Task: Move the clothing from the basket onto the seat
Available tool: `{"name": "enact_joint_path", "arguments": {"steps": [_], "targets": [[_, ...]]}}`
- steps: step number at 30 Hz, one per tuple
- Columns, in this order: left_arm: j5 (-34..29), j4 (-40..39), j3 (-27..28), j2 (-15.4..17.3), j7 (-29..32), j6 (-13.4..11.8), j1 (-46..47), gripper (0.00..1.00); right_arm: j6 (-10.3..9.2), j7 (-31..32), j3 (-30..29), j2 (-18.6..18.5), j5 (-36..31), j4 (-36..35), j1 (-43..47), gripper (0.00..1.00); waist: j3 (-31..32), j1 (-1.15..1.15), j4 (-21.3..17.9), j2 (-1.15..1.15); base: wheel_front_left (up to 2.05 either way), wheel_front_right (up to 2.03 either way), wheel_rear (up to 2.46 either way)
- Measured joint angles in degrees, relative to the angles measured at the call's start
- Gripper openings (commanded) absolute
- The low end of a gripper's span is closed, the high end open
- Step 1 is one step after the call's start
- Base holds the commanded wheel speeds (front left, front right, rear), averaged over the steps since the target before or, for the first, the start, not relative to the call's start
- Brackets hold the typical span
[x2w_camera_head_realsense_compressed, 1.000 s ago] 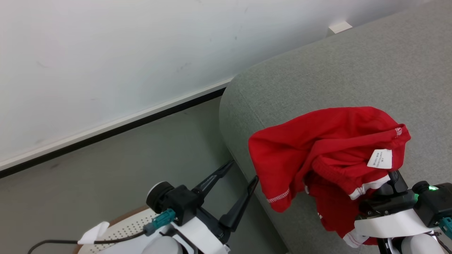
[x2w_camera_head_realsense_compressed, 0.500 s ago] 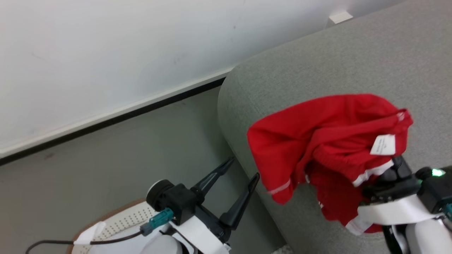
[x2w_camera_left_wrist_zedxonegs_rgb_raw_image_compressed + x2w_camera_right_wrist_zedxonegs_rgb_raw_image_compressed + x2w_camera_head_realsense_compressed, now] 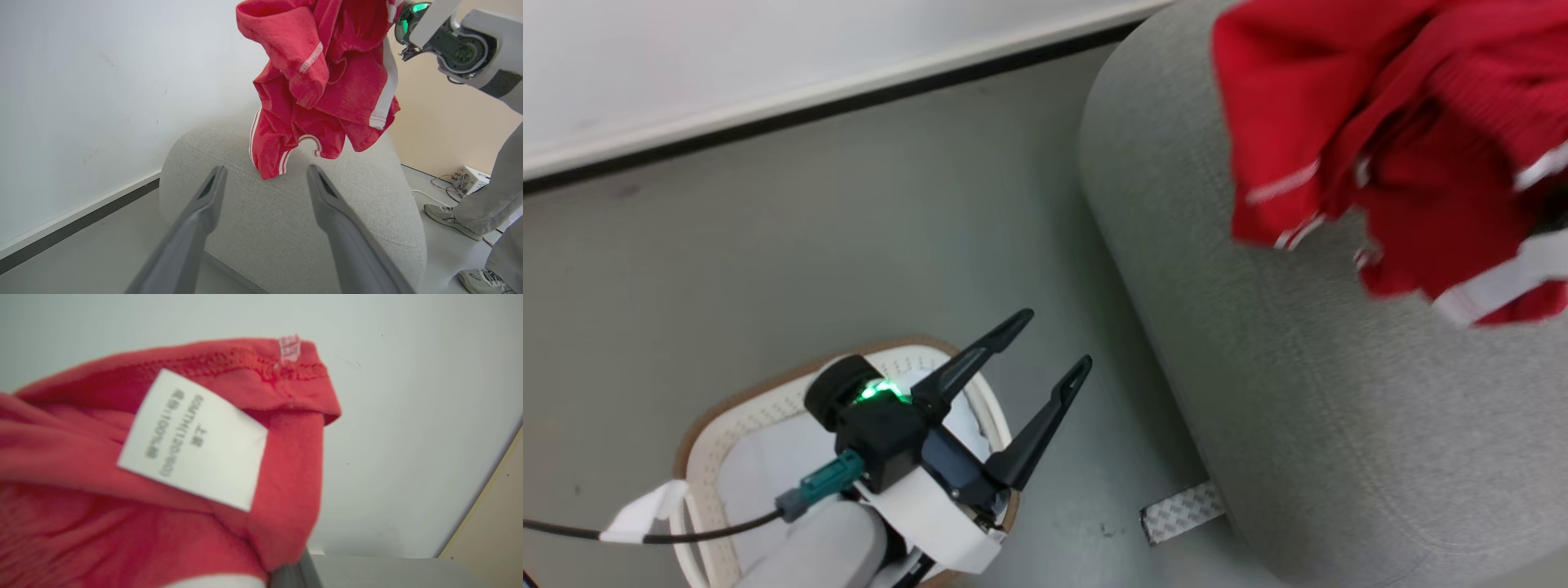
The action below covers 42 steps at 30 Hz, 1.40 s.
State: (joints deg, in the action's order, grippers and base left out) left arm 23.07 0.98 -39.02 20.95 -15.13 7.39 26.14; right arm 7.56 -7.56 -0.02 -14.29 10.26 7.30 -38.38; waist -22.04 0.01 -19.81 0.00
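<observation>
Head view: our bright red soft clothing (image 3: pixel 1380 122) with white bands hangs over the big grey fuzzy seat (image 3: pixel 1298 392), out of the holey cream plastic basket (image 3: pixel 760 406). Our left pincer (image 3: pixel 1054 339) gapes wide and empty. Left wrist: the clothing dangles floppy near the seat's round edge; dropped now, we think it could slide off. Right wrist: our right pincer (image 3: pixel 291 576) pinches it tight.

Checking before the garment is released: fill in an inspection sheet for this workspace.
Surface: grey seat, bare below the garment.
Job's things: red clothing hangs over the seat; basket on floor, pale cloth inside.
Clutter: tape strip on floor.
Grippers: left gripper open, empty, above basket; right gripper shut on clothing.
Cables: black cable behind left gripper; white cables by a box.
Surroundings: white wall; a person's legs.
</observation>
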Motion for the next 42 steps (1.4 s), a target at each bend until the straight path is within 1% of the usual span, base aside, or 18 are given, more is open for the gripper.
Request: {"name": "enact_joint_path", "arguments": {"steps": [3, 7, 10, 13, 16, 19, 25, 26, 27, 29, 32, 33, 34, 35, 36, 37, 40, 42], "targets": [[0.19, -1.26, 0.24, 1.54, 0.00, 0.00, 0.86, 1.00, 0.00, 2.90, -2.59, -3.24, 0.01, 0.37, -4.73, 0.00, -3.05, 0.00, 1.42, 0.00, 0.00, 0.00, 0.00], [0.49, -2.43, 0.85, 3.43, 0.00, 0.00, 1.52, 1.00, 0.00, 5.99, -5.00, -9.56, -0.84, 1.24, -9.86, 0.00, -6.86, 0.00, 3.31, 0.00, 0.00, 0.00, 0.00], [1.25, -3.28, 2.05, 4.95, 0.00, 0.00, 1.55, 1.00, 0.00, 8.23, -7.45, -12.69, -1.24, 2.81, -12.02, 0.00, -9.49, 0.00, 4.51, 0.00, 0.00, 0.00, 0.00], [1.70, -4.16, 3.11, 6.42, 0.00, 0.00, 1.64, 1.00, 0.00, 10.10, -9.00, -14.59, -1.71, 5.81, -12.89, 0.00, -11.94, 0.00, 5.50, 0.00, 0.00, 0.00, 0.00], [1.82, -4.90, 3.93, 7.75, 0.00, 0.00, 1.90, 1.00, 0.00, 11.98, -8.99, -14.88, -2.16, 9.57, -12.84, 0.00, -14.08, 0.00, 6.26, 0.00, 0.00, 0.00, 0.00], [2.02, -5.47, 4.91, 8.69, 0.00, 0.00, 2.06, 1.00, 0.00, 14.03, -8.12, -15.66, -4.12, 13.50, -12.08, 0.00, -15.89, 0.01, 6.71, 0.00, 0.00, 0.00, 0.00], [2.25, -6.36, 5.71, 9.07, 0.00, 0.15, 2.21, 1.00, 0.00, 16.16, -6.49, -16.40, -7.82, 19.05, -10.23, 0.00, -17.94, 0.00, 7.42, 0.00, 0.00, 0.00, 0.00], [2.25, -6.34, 5.80, 9.15, 0.00, 0.14, 2.21, 1.00, 0.00, 16.44, -6.11, -16.48, -8.01, 19.73, -9.88, 0.07, -18.09, 0.00, 7.51, 0.00, 0.00, 0.00, 0.00], [2.25, -6.34, 5.90, 9.17, 0.00, 0.14, 2.21, 1.00, 0.00, 16.82, -5.86, -16.44, -7.77, 20.58, -9.54, 0.10, -18.22, 0.00, 7.61, 0.00, 0.00, 0.00, 0.00], [2.25, -6.33, 6.15, 9.14, 0.00, 0.14, 2.22, 1.00, 0.00, 17.18, -5.17, -16.31, -7.62, 21.59, -8.83, 0.11, -18.35, 0.00, 7.78, 0.00, 0.00, 0.00, 0.00], [2.24, -6.28, 6.48, 8.93, 0.00, 0.14, 2.25, 1.00, 0.00, 17.07, -4.93, -16.39, -7.46, 22.24, -8.66, 0.09, -18.26, 0.00, 7.96, 0.00, 0.00, 0.00, 0.00], [2.23, -6.22, 6.49, 8.81, 0.00, 0.14, 2.29, 1.00, 0.00, 16.88, -4.93, -16.39, -7.38, 22.47, -8.66, 0.11, -18.14, 0.00, 8.02, 0.00, 0.00, 0.00, 0.00], [2.23, -6.04, 6.48, 8.70, 0.00, 0.14, 2.33, 1.00, 0.00, 16.47, -5.06, -16.36, -7.28, 22.71, -8.66, 0.20, -17.95, 0.00, 8.07, 0.00, 0.00, 0.00, 0.00], [2.23, -5.81, 6.47, 8.53, 0.00, 0.14, 2.37, 1.00, 0.00, 16.17, -5.27, -16.34, -7.28, 23.04, -8.66, 0.36, -17.67, 0.00, 8.13, 0.00, 0.00, 0.00, 0.00], [2.23, -5.50, 6.41, 8.33, 0.00, 0.14, 2.40, 1.00, 0.00, 16.06, -5.32, -16.35, -7.30, 23.32, -8.66, 0.67, -17.33, 0.00, 8.17, 0.00, 0.00, 0.00, 0.00], [2.23, -5.15, 6.34, 8.01, 0.00, 0.14, 2.41, 1.00, 0.00, 16.00, -5.24, -16.39, -7.28, 23.69, -8.67, 1.00, -16.91, -0.01, 8.22, 0.00, 0.00, 0.00, 0.00], [2.23, -3.96, 6.04, 6.73, 0.00, 0.15, 2.29, 1.00, 0.00, 16.69, -3.31, -16.63, -6.77, 24.84, -8.65, 1.00, -15.21, -0.01, 8.31, 0.00, 0.00, 0.00, 0.00], [2.22, -2.99, 6.31, 5.93, 0.00, 0.15, 1.88, 1.00, 0.00, 17.60, -1.88, -17.02, -4.71, 25.66, -8.33, 1.00, -13.74, 0.00, 8.38, 0.00, 0.00, 0.00, 0.00]]}}
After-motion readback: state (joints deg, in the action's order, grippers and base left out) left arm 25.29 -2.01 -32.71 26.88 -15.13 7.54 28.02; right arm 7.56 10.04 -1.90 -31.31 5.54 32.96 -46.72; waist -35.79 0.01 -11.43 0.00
